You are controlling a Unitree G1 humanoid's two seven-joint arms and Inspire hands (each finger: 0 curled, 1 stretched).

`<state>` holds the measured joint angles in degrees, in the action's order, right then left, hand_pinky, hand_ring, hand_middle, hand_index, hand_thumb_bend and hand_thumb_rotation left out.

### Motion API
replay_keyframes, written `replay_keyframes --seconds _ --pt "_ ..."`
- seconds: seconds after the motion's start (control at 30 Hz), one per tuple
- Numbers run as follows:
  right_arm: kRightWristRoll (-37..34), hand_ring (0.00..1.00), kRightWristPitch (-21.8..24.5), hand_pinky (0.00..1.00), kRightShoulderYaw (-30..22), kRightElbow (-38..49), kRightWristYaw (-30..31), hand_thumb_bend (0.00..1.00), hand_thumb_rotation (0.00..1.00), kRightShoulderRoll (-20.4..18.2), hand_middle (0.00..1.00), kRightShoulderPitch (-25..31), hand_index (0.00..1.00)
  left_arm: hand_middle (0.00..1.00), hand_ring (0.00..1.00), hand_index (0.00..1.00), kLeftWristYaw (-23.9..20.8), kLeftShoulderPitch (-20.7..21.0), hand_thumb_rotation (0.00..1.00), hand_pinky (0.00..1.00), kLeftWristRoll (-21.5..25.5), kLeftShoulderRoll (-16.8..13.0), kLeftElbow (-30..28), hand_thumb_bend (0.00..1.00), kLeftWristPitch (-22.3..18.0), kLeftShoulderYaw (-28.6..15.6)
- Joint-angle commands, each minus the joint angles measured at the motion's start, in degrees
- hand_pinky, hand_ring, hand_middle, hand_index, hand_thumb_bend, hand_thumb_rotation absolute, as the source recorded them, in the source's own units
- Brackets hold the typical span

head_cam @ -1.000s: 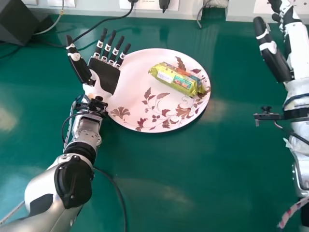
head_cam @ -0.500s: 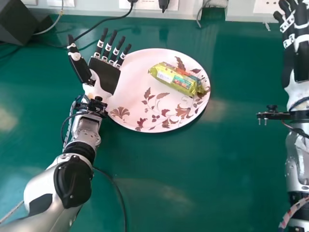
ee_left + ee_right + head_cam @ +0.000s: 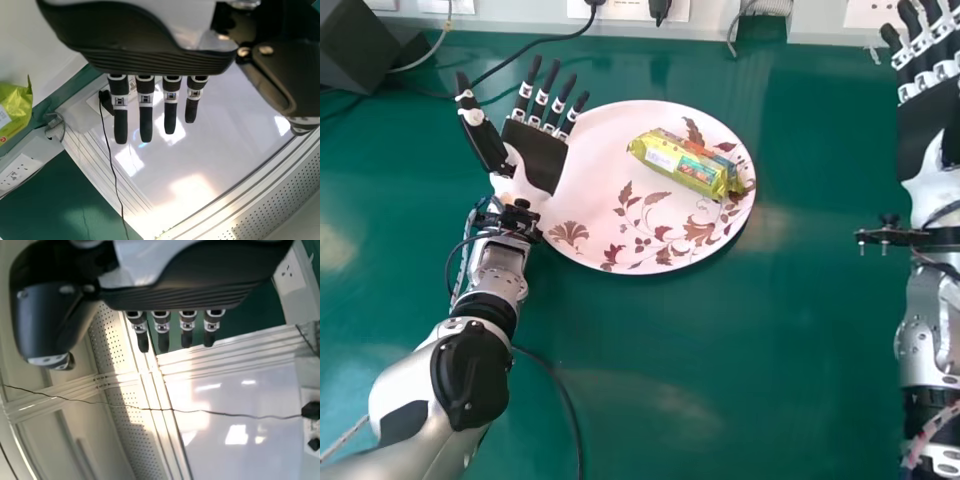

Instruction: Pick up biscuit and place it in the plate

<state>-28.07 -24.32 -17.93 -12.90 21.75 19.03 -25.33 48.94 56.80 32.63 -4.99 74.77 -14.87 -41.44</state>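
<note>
right hand [image 3: 922, 125] has turned, fingers straight, left hand [image 3: 538, 153] open too, biscuit [image 3: 682, 165] lying on the plate [image 3: 595, 175].

The head view is evenly bright, with soft pale reflections on the green table [image 3: 800, 330] and a thin dark shadow under the lower rim of the plate [image 3: 650, 262]. Glare whitens glossy panels in both wrist views, where finer detail is perhaps washed out.

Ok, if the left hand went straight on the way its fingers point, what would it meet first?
Likely the black cable just beyond the left hand, with the white strip behind that. The hand's height is unclear, so it might pass above the cable.
</note>
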Motion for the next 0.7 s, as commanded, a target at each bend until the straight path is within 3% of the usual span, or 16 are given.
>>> replay_keyframes --seconds 0.0,0.4,0.67 --pt "-1.54 1.0 0.38 1.0 -1.01 -0.61 1.32 0.71 0.96 -0.77 1.0 -0.61 1.0 0.88 0.77 0.97 -0.27 -1.73 0.9 0.65 0.27 0.19 0.89 0.99 -0.15 -0.3" --pt "-9.18 1.0 4.55 1.0 -3.84 -3.04 7.35 0.71 0.95 -2.37 1.0 -2.46 1.0 0.88 0.76 0.97 -1.25 -1.69 0.92 0.62 0.17 0.18 0.84 1.0 -0.48 -0.17" --pt "-14.45 1.0 10.07 1.0 -6.3 -8.33 12.59 0.71 0.97 -2.76 1.0 -5.0 1.0 0.91 0.74 1.0 -1.95 -1.58 0.94 0.61 -0.03 0.35 0.88 1.0 -0.94 -0.02"
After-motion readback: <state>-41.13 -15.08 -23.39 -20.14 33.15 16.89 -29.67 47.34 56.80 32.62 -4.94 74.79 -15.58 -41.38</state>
